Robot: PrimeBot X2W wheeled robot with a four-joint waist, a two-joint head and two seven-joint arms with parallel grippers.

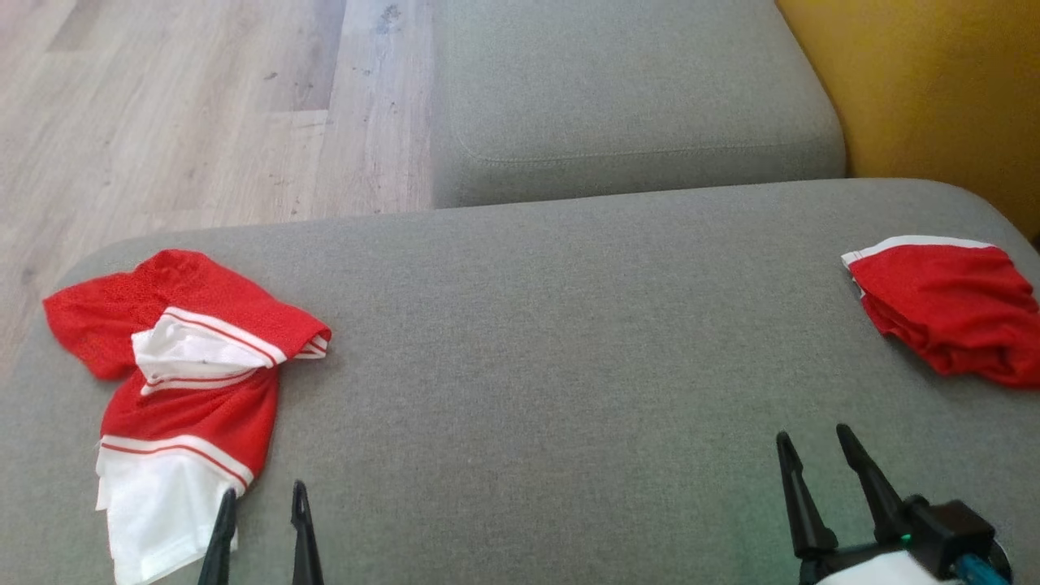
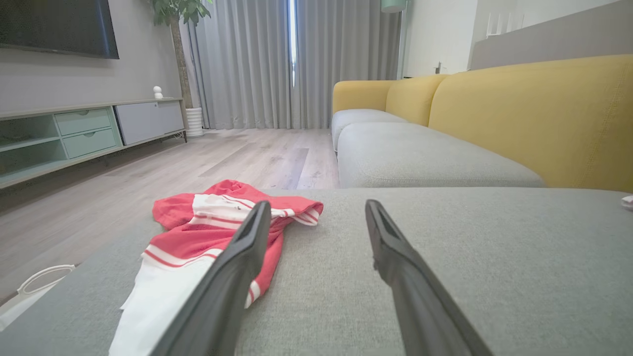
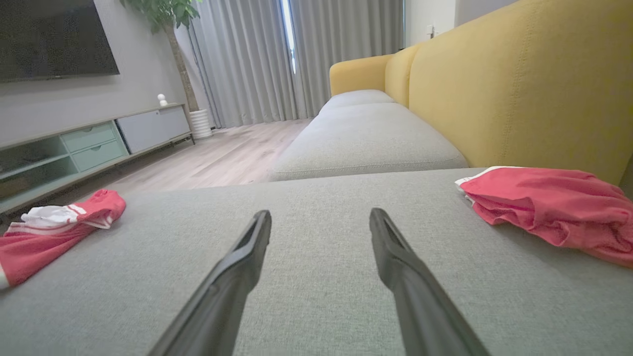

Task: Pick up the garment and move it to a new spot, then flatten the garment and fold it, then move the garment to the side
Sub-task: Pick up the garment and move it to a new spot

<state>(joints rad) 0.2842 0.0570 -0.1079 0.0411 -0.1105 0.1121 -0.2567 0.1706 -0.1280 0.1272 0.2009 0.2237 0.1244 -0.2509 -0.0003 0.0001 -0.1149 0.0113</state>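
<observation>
A crumpled red and white garment (image 1: 183,382) lies at the left end of the grey cushion (image 1: 528,341); it is seen too in the left wrist view (image 2: 217,232) and at the left of the right wrist view (image 3: 44,232). My left gripper (image 1: 264,500) stands open just below and right of it, its left finger over the white hem, with nothing between its fingers (image 2: 316,207). A second red garment (image 1: 951,305) lies bunched at the cushion's right end (image 3: 549,210). My right gripper (image 1: 812,443) is open and empty near the front right (image 3: 321,217).
Beyond the cushion is another grey seat (image 1: 626,97) with a yellow backrest (image 1: 926,89) on the right. Wooden floor (image 1: 179,114) runs along the left. A media cabinet (image 2: 74,133) and curtains (image 2: 296,64) stand farther off. A white loop (image 2: 39,282) lies on the floor.
</observation>
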